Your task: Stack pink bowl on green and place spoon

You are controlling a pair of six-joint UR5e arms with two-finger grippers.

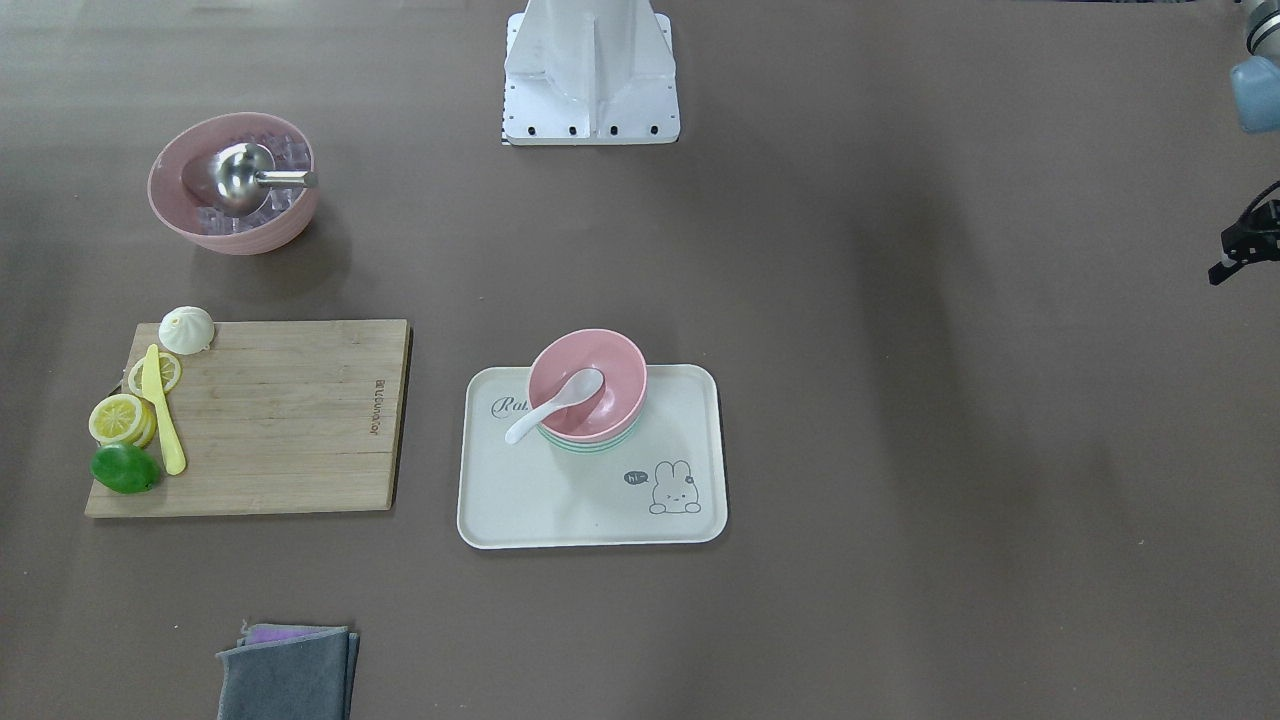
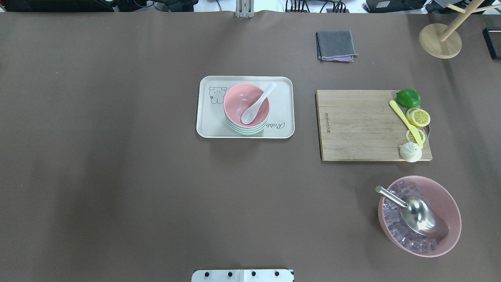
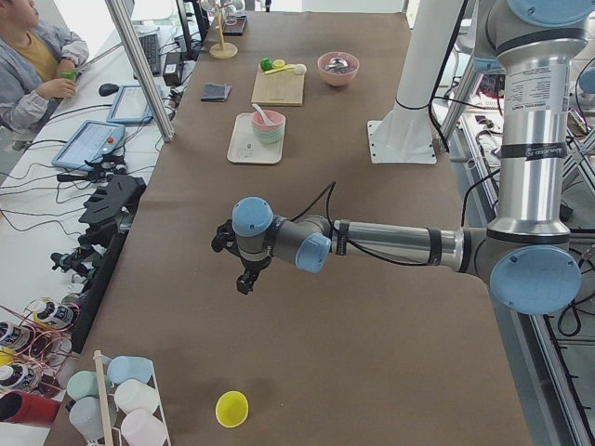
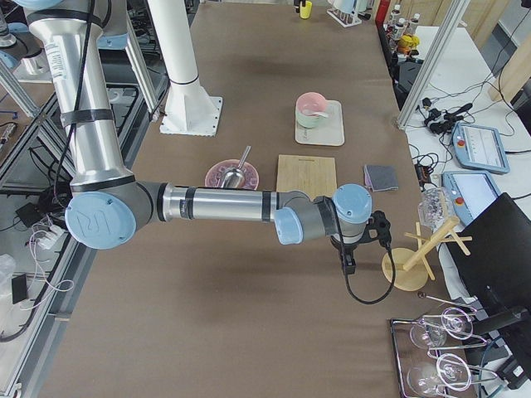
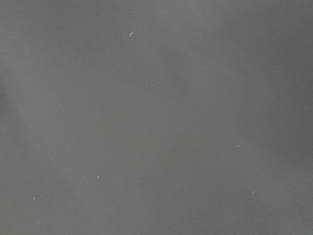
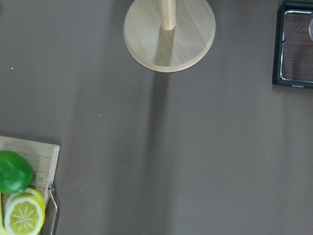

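You can see the pink bowl (image 2: 246, 102) stacked on the green bowl (image 2: 243, 132) on the tray (image 2: 207, 125), with the spoon (image 2: 256, 105) lying inside it. Your left gripper (image 3: 244, 282) and right gripper (image 4: 348, 265) hang over bare table (image 2: 117, 176), well apart from the stack. You cannot tell how far either one's jaws are open.

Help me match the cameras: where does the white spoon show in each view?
Front-facing: spoon centre, in pink bowl.
Overhead: spoon just above centre.
Exterior left: spoon far, top centre-left.
Exterior right: spoon far, top, right of centre.
Left wrist: absent.
Right wrist: absent.
Shared landmark: tray.
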